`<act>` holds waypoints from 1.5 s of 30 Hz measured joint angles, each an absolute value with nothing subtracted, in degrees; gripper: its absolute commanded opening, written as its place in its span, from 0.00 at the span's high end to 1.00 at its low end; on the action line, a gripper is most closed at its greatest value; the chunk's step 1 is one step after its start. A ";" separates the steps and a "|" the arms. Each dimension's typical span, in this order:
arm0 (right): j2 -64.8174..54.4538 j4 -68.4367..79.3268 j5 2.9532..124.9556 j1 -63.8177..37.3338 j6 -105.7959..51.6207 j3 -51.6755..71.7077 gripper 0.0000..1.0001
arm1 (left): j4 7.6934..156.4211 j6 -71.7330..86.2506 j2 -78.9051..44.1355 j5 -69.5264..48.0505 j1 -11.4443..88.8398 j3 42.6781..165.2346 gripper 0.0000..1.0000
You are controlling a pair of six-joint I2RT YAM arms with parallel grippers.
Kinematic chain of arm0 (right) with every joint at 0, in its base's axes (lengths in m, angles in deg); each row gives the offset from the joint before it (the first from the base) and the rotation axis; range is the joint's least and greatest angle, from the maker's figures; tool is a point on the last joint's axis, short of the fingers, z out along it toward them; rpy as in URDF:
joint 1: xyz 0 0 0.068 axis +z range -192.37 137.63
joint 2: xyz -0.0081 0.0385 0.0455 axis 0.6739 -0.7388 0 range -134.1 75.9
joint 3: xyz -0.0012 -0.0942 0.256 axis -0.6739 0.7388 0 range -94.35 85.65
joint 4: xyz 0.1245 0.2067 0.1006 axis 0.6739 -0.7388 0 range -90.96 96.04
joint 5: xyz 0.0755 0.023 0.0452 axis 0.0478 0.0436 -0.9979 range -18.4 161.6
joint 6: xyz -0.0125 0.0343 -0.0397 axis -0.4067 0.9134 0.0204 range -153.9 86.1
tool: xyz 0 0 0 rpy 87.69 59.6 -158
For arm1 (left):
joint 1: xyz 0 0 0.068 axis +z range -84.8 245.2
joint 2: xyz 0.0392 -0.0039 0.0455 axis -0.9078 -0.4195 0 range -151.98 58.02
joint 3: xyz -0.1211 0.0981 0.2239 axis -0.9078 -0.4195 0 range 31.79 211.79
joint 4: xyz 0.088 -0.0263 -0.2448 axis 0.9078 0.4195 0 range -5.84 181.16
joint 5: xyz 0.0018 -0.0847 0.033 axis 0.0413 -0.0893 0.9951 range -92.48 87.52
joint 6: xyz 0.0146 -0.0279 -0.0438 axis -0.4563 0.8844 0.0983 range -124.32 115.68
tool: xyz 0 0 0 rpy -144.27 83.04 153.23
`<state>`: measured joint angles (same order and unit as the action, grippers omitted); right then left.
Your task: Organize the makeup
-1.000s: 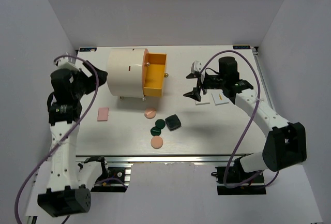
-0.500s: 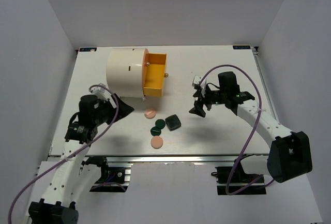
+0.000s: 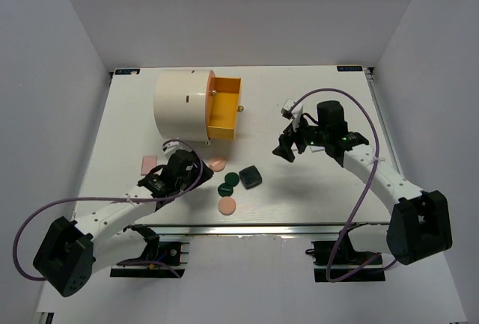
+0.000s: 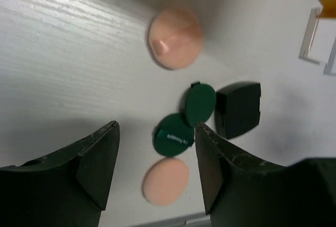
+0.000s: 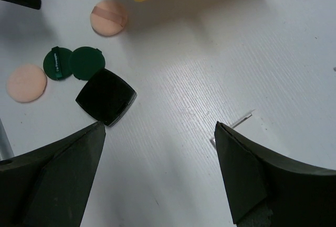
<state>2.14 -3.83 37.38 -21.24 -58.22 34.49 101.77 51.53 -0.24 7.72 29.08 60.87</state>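
The left end effector (image 4: 156, 138) hangs low over the white table (image 4: 63, 54). Its two fingers are apart and hold nothing. In the left wrist view, two dark green discs (image 4: 200, 104) lie in the middle, touching each other. The dark square compact (image 4: 239, 109) sits just right of them. The peach disc with a band (image 4: 176, 38) lies above them and the plain peach disc (image 4: 165, 181) below.

In the top view, the pink pad (image 3: 150, 164) lies at the middle left. The right end effector (image 3: 287, 148) is right of the middle, with its fingers wide apart and empty. The big cream cylinder (image 3: 183, 105) stands at the upper left.
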 measured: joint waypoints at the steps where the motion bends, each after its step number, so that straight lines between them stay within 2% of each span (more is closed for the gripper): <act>1: 2.27 -3.59 37.40 -21.24 -57.82 34.49 0.11 | 99.93 52.61 -0.94 9.16 29.06 59.95 0.32; 13: 3.98 -1.47 37.95 -21.24 -55.35 35.98 0.11 | 82.51 60.30 -16.26 15.35 29.06 60.34 0.43; 20: 4.92 -0.99 38.17 -21.24 -55.03 36.24 0.11 | 81.66 64.19 -22.29 17.53 29.06 63.40 0.45; 30: 5.46 -0.11 38.19 -21.27 -54.00 36.81 0.11 | 85.88 66.05 -26.95 18.23 29.01 66.66 0.42; 33: 5.62 0.22 37.99 -21.27 -53.82 36.81 0.11 | 86.66 66.64 -29.02 18.41 29.01 68.80 0.48; 34: 5.71 0.24 37.97 -21.27 -53.80 36.81 0.11 | 87.06 66.83 -29.90 18.58 29.01 69.59 0.53; 43: 6.32 0.37 37.14 -21.27 -53.69 36.90 0.11 | 89.59 67.45 -32.61 18.93 28.79 72.28 0.76; 45: 6.91 0.91 36.90 -21.27 -53.54 37.53 0.11 | 89.90 67.60 -32.59 18.87 28.73 72.28 0.88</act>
